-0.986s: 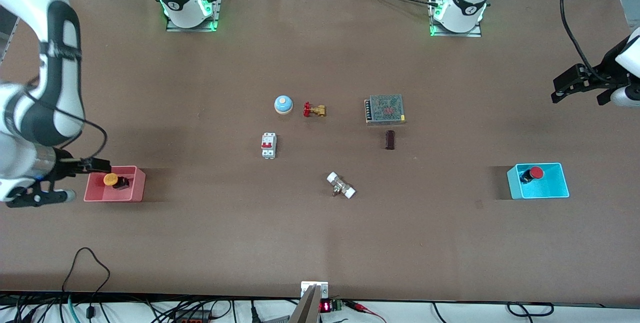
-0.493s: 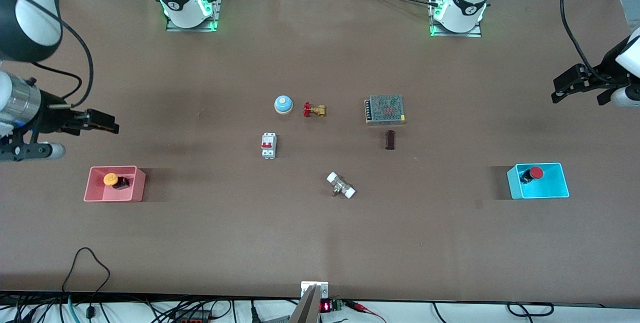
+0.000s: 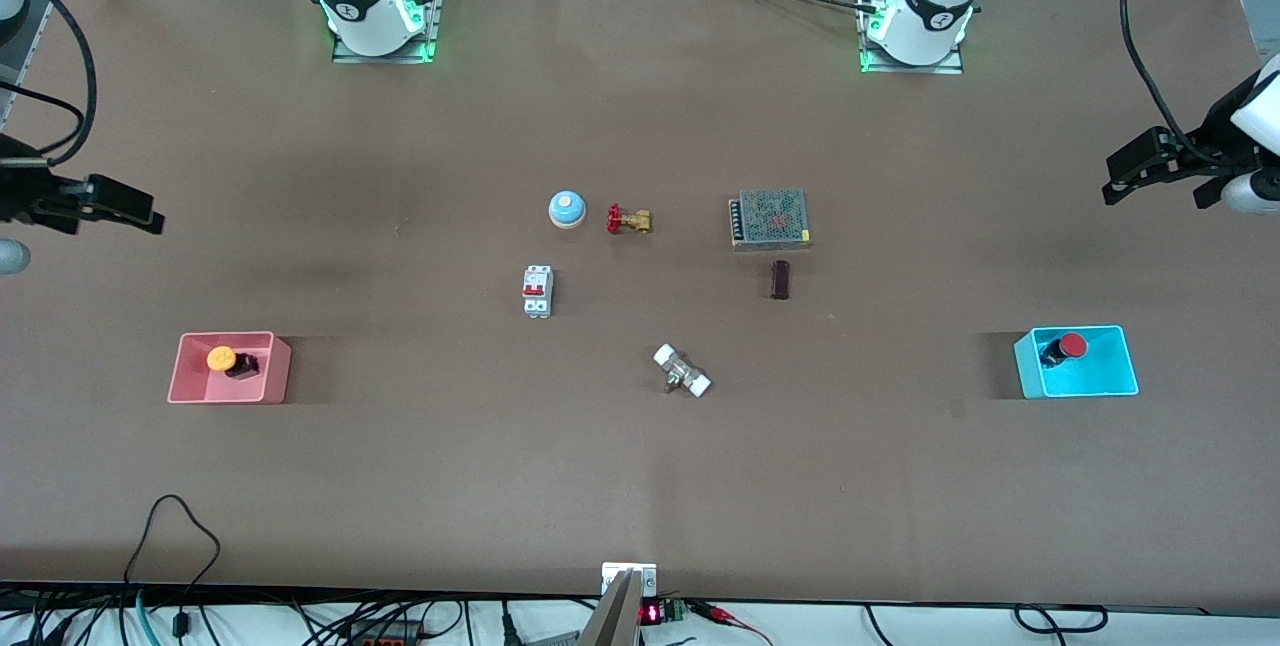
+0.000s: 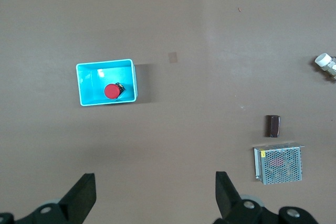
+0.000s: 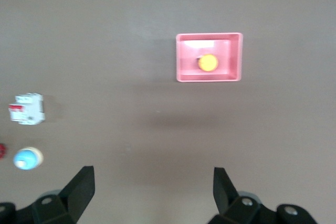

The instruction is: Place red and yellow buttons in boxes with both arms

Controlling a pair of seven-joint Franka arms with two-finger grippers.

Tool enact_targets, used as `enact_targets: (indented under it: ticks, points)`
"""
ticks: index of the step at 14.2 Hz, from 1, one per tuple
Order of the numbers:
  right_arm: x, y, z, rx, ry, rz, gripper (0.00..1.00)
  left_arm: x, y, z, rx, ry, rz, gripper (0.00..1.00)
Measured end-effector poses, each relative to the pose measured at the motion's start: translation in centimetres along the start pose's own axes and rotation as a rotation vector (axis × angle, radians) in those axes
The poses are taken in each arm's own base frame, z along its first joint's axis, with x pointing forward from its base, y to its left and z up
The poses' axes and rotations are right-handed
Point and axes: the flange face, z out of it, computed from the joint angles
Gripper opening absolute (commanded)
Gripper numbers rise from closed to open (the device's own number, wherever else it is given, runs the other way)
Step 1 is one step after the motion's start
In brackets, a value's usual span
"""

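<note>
The yellow button (image 3: 221, 359) lies in the pink box (image 3: 228, 397) toward the right arm's end of the table. The red button (image 3: 1072, 345) lies in the cyan box (image 3: 1085, 391) toward the left arm's end. My right gripper (image 3: 140, 211) is open and empty, up in the air over the table edge, away from the pink box. Its wrist view shows its open fingers (image 5: 154, 190), the pink box (image 5: 209, 78) and the yellow button (image 5: 208, 62). My left gripper (image 3: 1115, 181) is open and empty and waits over the table edge; its wrist view (image 4: 156, 192) shows the cyan box (image 4: 84, 85) and the red button (image 4: 111, 91).
In the middle of the table stand a blue dome bell (image 3: 566, 209), a brass valve (image 3: 629, 220), a white circuit breaker (image 3: 537, 290), a mesh power supply (image 3: 769, 218), a small dark block (image 3: 780, 279) and a white-ended fitting (image 3: 682, 371).
My right gripper has lifted off the pink box and drawn back toward the table edge, leaving the yellow button in the box. The left arm has not moved.
</note>
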Motion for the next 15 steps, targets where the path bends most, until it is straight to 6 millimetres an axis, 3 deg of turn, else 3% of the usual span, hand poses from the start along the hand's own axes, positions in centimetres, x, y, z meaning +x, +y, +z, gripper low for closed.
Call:
enact_targets:
  ticks: [3, 9, 15]
  points:
    - [-1.7, -1.2, -1.3, -0.016, 0.013, -0.025, 1.0, 0.0, 0.0, -0.1, 0.0, 0.0, -0.003, 1.0]
    - [-5.0, -0.6, -1.8, -0.003, 0.005, -0.018, 1.0, -0.1, 0.0, 0.0, 0.0, -0.003, -0.003, 1.0]
    - [-5.8, -0.5, -2.3, 0.0, 0.011, -0.017, 1.0, -0.1, 0.0, 0.0, 0.0, -0.004, -0.004, 1.0]
